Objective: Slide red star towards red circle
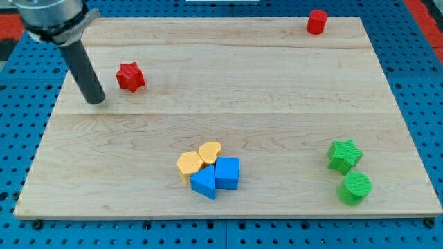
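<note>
The red star (129, 76) lies on the wooden board at the view's upper left. The red circle (317, 21), a short cylinder, stands near the board's top edge at the view's upper right. My tip (95, 101) rests on the board just left of and slightly below the red star, a small gap apart from it. The dark rod rises from the tip toward the view's top left corner.
A yellow hexagon (188, 163), a yellow heart (210, 151), a blue cube (227, 173) and a blue wedge-like block (203, 182) cluster at the bottom centre. A green star (344, 155) and a green circle (356, 187) sit at the bottom right.
</note>
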